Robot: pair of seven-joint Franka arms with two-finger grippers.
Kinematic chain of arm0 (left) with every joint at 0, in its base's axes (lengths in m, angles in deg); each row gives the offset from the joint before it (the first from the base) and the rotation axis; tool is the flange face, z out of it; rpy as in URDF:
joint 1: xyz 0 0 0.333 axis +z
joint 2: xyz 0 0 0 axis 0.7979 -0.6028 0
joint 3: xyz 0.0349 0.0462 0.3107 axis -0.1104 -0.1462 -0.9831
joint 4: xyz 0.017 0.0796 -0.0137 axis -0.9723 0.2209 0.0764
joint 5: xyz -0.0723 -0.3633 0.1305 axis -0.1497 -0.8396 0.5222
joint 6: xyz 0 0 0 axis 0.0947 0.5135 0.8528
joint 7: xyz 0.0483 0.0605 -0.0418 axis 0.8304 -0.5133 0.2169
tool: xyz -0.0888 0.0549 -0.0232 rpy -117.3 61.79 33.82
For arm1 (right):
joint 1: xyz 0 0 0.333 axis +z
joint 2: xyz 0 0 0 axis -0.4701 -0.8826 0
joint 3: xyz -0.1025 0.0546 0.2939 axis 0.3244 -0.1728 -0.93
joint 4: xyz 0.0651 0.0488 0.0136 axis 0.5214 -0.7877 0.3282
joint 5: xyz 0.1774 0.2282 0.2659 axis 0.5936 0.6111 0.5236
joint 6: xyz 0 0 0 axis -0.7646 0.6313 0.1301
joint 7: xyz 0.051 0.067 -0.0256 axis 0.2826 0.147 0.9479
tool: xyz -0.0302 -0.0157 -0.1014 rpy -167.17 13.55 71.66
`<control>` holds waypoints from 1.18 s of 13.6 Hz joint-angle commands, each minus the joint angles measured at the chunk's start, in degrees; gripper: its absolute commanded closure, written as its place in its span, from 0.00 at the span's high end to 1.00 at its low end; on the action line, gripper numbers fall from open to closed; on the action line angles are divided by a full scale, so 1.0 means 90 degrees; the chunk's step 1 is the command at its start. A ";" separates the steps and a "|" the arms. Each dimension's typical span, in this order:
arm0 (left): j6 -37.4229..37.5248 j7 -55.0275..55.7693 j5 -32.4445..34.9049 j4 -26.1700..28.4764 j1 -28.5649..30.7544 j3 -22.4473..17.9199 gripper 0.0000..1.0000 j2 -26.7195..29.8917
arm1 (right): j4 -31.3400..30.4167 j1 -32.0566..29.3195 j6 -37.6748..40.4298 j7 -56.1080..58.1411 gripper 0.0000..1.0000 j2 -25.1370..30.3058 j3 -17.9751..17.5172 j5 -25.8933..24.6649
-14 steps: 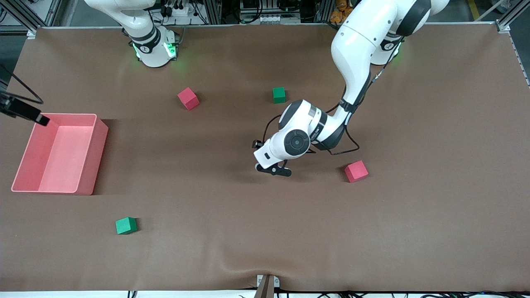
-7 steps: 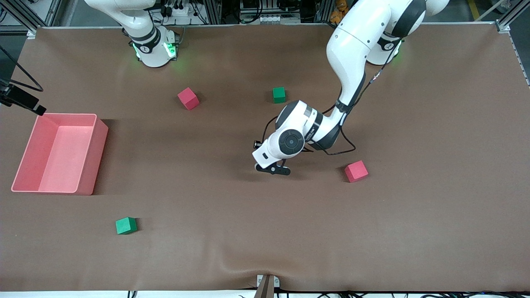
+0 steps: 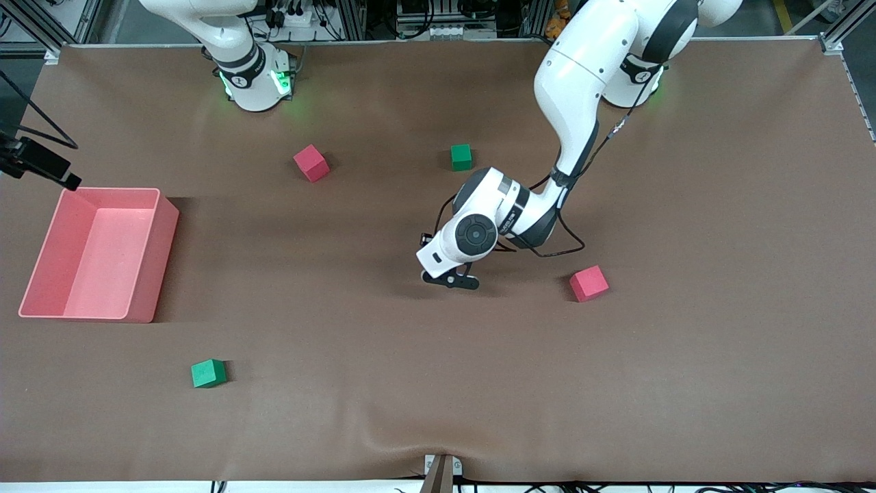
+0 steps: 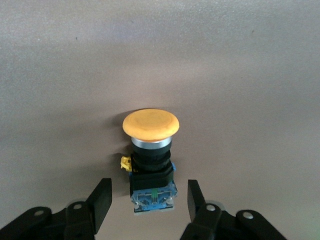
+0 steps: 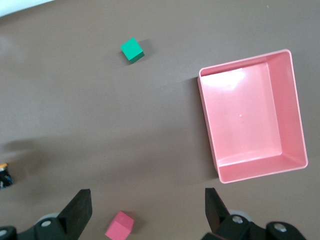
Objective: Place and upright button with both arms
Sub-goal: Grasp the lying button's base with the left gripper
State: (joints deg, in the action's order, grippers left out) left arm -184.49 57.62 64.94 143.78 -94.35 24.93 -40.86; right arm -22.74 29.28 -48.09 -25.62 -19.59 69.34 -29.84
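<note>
The button [image 4: 150,157] is seen lying on its side on the brown table [image 3: 684,342] approx mid-table, orange cap pointing sideways, w/ the left gripper [image 4: 148,201] lowered around its bluish base, fingers [image 4: 101,197] spread apart on either side and not touching it. The right gripper [image 5: 146,208] is held up high over the right arm's end of the table, jaws wide open, nothing gripped, w/ the pink bin [image 5: 252,117] and a green cube [image 5: 132,50] below.
</note>
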 commanded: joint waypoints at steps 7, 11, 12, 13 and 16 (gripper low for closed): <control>-0.0063 0.0079 0.0124 -0.0224 -0.0144 -0.0081 0.57 -0.0214 | 0.0063 -0.0157 0.0111 0.0249 1.00 0.0035 -0.0217 -0.0431; -0.0131 -0.0066 0.0133 -0.0224 -0.0144 -0.0081 0.35 -0.0273 | 0.0073 -0.0187 0.0209 0.0229 1.00 0.0035 -0.0257 -0.0344; -0.0141 -0.0193 0.0124 -0.0224 -0.0125 -0.0081 0.33 -0.0273 | 0.0073 -0.0196 0.0209 0.0229 1.00 0.0035 -0.0247 -0.0344; -0.0141 -0.0252 0.0124 -0.0224 -0.0105 -0.0091 0.30 -0.0264 | 0.0073 -0.0206 0.0180 0.0229 1.00 0.0016 -0.0238 -0.0324; -0.0258 -0.0078 0.0124 -0.0224 -0.0124 -0.0091 0.00 -0.0205 | 0.0073 -0.0167 0.0150 0.0258 1.00 0.0016 -0.0247 -0.0324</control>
State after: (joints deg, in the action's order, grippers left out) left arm -186.03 55.76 65.07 143.29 -94.99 24.55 -42.12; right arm -22.64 28.76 -47.12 -23.67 -19.59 68.22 -32.38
